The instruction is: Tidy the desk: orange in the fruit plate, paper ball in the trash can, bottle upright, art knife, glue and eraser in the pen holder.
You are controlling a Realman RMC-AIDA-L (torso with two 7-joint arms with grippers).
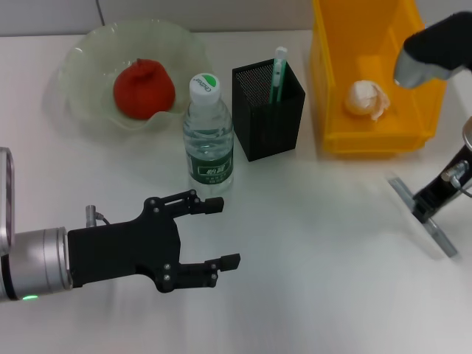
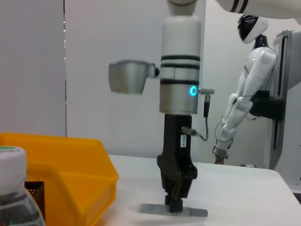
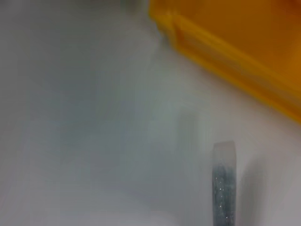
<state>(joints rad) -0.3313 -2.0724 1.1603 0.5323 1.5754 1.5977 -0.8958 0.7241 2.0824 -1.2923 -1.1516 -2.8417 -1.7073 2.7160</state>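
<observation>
Desk (image 1: 310,295) first: you have a plain white top carrying everything, and the fruit plate (image 1: 88,66) is the widest thing on it, sitting at the far left with the orange (image 1: 144,88) resting inside. To your far right stands the yellow trash can (image 1: 376,140), and you can see the paper ball (image 1: 367,99) lying on its floor. Between plate and bin you have the black mesh pen holder (image 1: 269,118), with a green and white stick standing up in it; you cannot tell what that stick is. Just beside the holder, on its left, the bottle (image 1: 209,140) stands upright, white cap up. Your left gripper (image 1: 225,232) hovers low over the desk in front of the bottle, fingers spread wide with nothing between them. Your right gripper (image 2: 174,203) points straight down on the right side, in front of the trash can, its tips down at the middle of a flat grey strip, which looks like the art knife (image 1: 420,215), held just above the desk. The fingers have clamped on it.
</observation>
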